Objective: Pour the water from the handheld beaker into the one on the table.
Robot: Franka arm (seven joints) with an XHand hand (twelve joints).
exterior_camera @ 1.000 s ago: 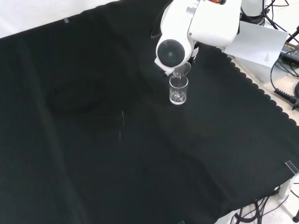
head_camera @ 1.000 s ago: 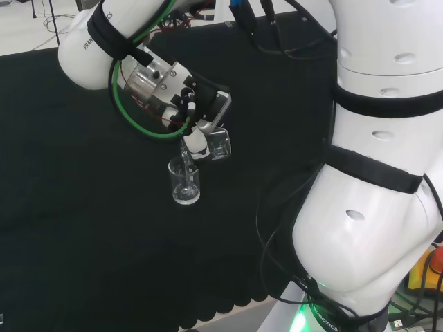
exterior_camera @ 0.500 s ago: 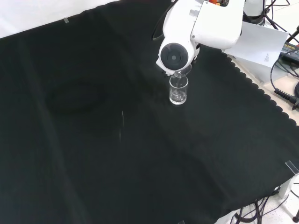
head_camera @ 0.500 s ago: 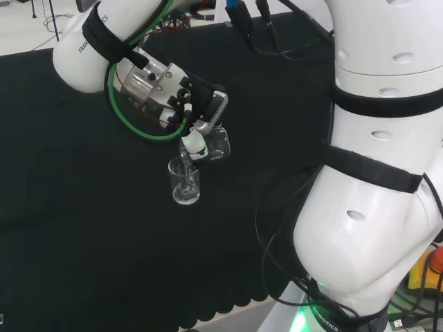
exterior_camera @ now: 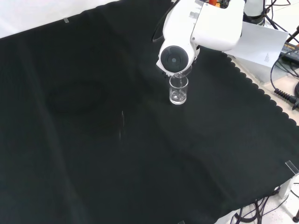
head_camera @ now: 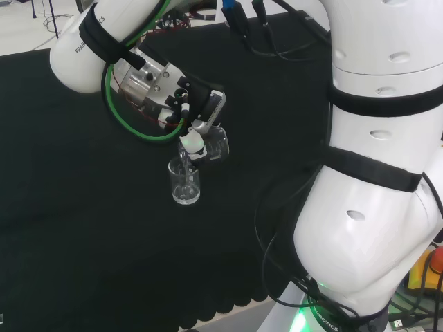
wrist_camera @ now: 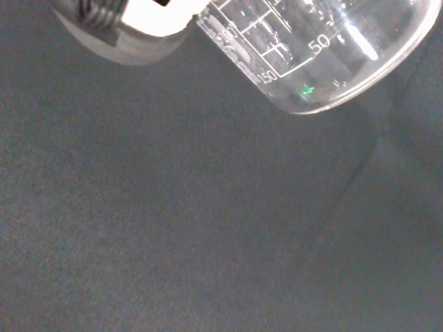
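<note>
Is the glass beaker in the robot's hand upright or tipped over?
Tipped. In the head view the held beaker leans in the hand, its lip down over the upright beaker on the cloth.

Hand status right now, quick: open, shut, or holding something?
Hand: shut on the handheld beaker, tipped over the beaker on the cloth.

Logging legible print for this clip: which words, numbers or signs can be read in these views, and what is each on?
Handheld beaker: white graduation lines and numerals in the wrist view, cut off at the picture's edge, so no full scale can be quoted.
Arm link: dark lettering along it in the head view, beginning 'FRAN'.
Arm base: lettering, partly hidden.
White sheet: a small mark, too small to read.
</note>
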